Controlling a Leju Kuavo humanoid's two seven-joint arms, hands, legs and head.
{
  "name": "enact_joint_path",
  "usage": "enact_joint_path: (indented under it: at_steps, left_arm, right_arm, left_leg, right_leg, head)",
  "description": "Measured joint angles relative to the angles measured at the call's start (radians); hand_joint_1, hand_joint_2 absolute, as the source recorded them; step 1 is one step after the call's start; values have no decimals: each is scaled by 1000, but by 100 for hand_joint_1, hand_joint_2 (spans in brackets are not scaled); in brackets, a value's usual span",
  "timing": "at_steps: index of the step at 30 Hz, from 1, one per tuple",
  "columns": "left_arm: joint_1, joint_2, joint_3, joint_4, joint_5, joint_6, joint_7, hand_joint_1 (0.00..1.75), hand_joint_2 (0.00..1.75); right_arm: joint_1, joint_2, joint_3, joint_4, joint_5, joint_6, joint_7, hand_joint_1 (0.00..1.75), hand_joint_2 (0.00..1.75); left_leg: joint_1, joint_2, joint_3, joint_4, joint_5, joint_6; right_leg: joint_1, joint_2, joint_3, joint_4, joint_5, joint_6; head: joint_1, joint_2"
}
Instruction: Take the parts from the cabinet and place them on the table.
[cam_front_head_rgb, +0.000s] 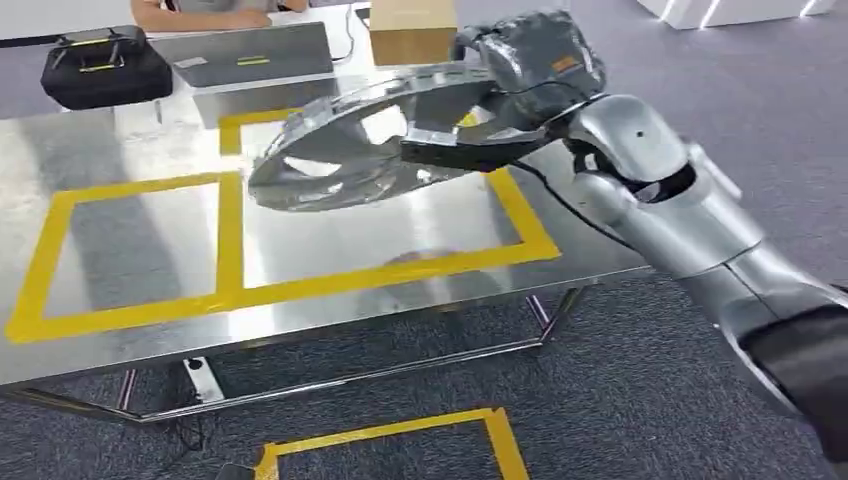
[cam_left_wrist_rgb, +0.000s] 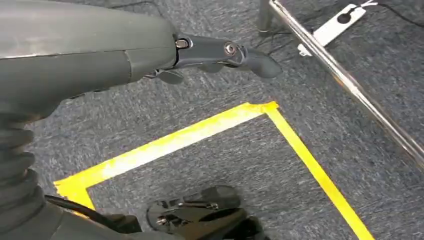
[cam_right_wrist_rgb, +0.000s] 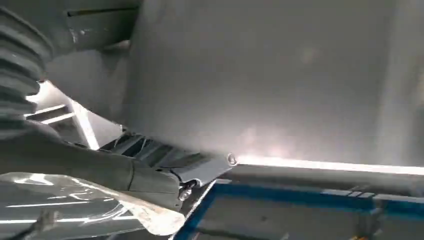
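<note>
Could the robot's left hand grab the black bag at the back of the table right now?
Probably not. The left hand hangs low over the carpet beside the table's legs, and the black bag sits at the far back corner of the table.

At the far edge you'll see a black case, an open grey laptop just beside it, and a cardboard box further right. A person's arm rests behind the laptop. Yellow tape marks a rectangle on the grey carpet below.
</note>
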Motion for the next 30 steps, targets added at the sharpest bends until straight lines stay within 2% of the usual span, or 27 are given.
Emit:
enact_joint_path:
  at_steps: [1, 2, 3, 4, 6, 7, 13, 14, 15, 16, 18, 19, 20, 21, 22, 23, 24, 25, 26, 28, 29, 30]
  left_arm:
    - [-2, 0, -3, 0, -1, -1, 1, 0, 175]
    - [-3, 0, -7, 0, -3, -7, 2, 0, 175]
    - [-3, 0, -12, 0, -5, -10, 3, 0, 175]
    - [-3, 0, -16, 0, -9, -15, 2, 0, 175]
    - [-3, 0, -22, 0, -11, -26, -10, 0, 175]
    - [-4, 0, -26, 1, -11, -35, -19, 0, 175]
    - [-5, 0, -27, 1, -11, -40, -26, 0, 175]
    - [-7, 1, -28, 1, -11, -43, -29, 0, 175]
    - [-6, 0, -34, 1, -5, -60, -39, 0, 175]
    - [-9, 0, -34, 1, -2, -62, -39, 0, 175]
    - [-7, 0, -34, 1, 0, -65, -39, 0, 175]
    - [-5, 1, -34, 1, 2, -66, -39, 0, 175]
    - [-2, 1, -34, 1, 3, -66, -39, 0, 175]
    - [-1, 1, -34, 1, 5, -66, -39, 0, 175]
    - [-1, 0, -34, 1, 7, -66, -39, 0, 175]
    - [-1, -1, -34, 2, 8, -66, -39, 0, 175]
    - [-1, -4, -35, 2, 8, -66, -39, 0, 175]
    - [-2, -5, -36, 2, 10, -66, -39, 0, 175]
    - [-2, -5, -37, 2, 11, -66, -39, 0, 175]
    - [-1, -8, -40, 4, 10, -66, -39, 0, 175]
    - [0, -7, -40, 4, 10, -66, -39, 0, 175]
    - [1, -5, -40, 4, 10, -66, -39, 0, 175]
  right_arm:
    - [-2, 21, 14, 25, 0, 3, 0, 175, 175]
    - [-1, 49, 28, 56, 0, 4, 0, 175, 175]
    - [-1, 73, 40, 88, -1, 5, 1, 175, 175]
    - [-6, 92, 46, 112, -2, 4, 2, 175, 175]
    - [-28, 130, 56, 153, -4, 2, 1, 175, 175]
    - [-37, 148, 64, 184, -9, 0, -2, 175, 175]
    - [-40, 158, 69, 202, -10, -3, -5, 175, 175]
    - [-41, 166, 72, 214, -8, -4, -8, 175, 175]
    - [-49, 204, 84, 288, -39, 11, -48, 175, 175]
    - [-47, 213, 91, 305, -57, 32, -65, 175, 175]
    - [-37, 217, 106, 329, -77, 54, -92, 175, 175]
    - [-38, 218, 113, 337, -82, 61, -96, 175, 175]
    - [-37, 218, 122, 351, -86, 64, -103, 175, 175]
    - [-38, 218, 129, 360, -90, 64, -106, 175, 175]
    - [-39, 218, 136, 365, -92, 64, -109, 175, 175]
    - [-42, 219, 145, 370, -95, 64, -111, 175, 175]
    - [-47, 219, 151, 371, -96, 64, -111, 175, 175]
    - [-47, 220, 157, 372, -98, 64, -111, 175, 175]
    - [-47, 220, 163, 376, -98, 66, -111, 175, 175]
    - [-47, 220, 167, 382, -99, 66, -111, 175, 175]
    - [-45, 220, 168, 384, -100, 66, -111, 175, 175]
    - [-44, 220, 171, 387, -102, 66, -111, 0, 0]
  left_leg:
    - [2, 0, -34, 68, -22, -3]
    - [3, 0, -53, 98, -20, -5]
    - [4, 0, -44, 72, 11, -5]
    - [6, 0, -17, 6, 57, -4]
    - [7, 0, 60, -168, 143, 2]
    - [3, 0, 71, -179, 127, 3]
    - [2, -1, 74, -194, 128, 6]
    - [2, 0, 79, -202, 120, 10]
    - [9, 1, 97, -224, 122, 34]
    - [9, 1, 98, -224, 122, 43]
    - [5, 1, 99, -224, 120, 47]
    - [3, 1, 100, -224, 120, 47]
    - [1, 1, 104, -224, 120, 48]
    - [-2, 0, 107, -224, 120, 48]
    - [-4, -2, 111, -224, 120, 48]
    - [-8, -4, 116, -224, 120, 48]
    - [-5, -4, 119, -224, 121, 48]
    - [-11, -5, 120, -223, 117, 39]
    - [-4, -5, 121, -225, 119, 32]
    - [-1, -3, 126, -229, 123, 22]
    - [-4, -2, 127, -224, 122, 17]
    - [-4, -2, 121, -204, 105, 11]
  right_leg:
    - [1, 2, 0, 0, 0, -1]
    - [1, 2, 1, 1, -1, -1]
    - [1, 2, 3, 1, -1, -1]
    - [0, 1, 3, 1, -2, -1]
    - [0, 1, 7, 0, -6, 4]
    - [6, 3, 4, -1, -6, 7]
    - [7, 5, 2, 1, -5, 9]
    - [7, 5, 0, -1, -4, 12]
    - [6, 1, -3, 5, -24, 32]
    - [8, 1, -41, 88, -65, 32]
    - [8, 1, -118, 248, -129, 34]
    - [9, 0, -139, 289, -136, 33]
    - [9, 1, -132, 278, -117, 30]
    - [11, 0, -103, 228, -85, 26]
    - [14, 0, -59, 151, -49, 18]
    - [21, -2, 8, 42, -13, 2]
    - [29, -7, 42, -13, -18, -13]
    - [28, -14, 44, -30, -26, -13]
    - [33, -9, 44, -30, -23, -12]
    - [35, -4, 46, -33, -17, -18]
    - [21, -6, 67, -49, 3, -22]
    - [20, -9, 67, -57, 13, -19]
  head:
    - [0, 0]
    - [0, 0]
    - [0, 0]
    - [0, 0]
    - [0, 0]
    - [0, 0]
    - [2, 0]
    - [2, 0]
    - [4, 0]
    - [5, 0]
    - [5, 0]
    - [5, 0]
    - [5, 0]
    - [6, 0]
    - [6, 0]
    - [6, 0]
    - [5, 0]
    - [2, 0]
    - [7, 0]
    - [5, 0]
    - [5, 0]
    - [6, 0]
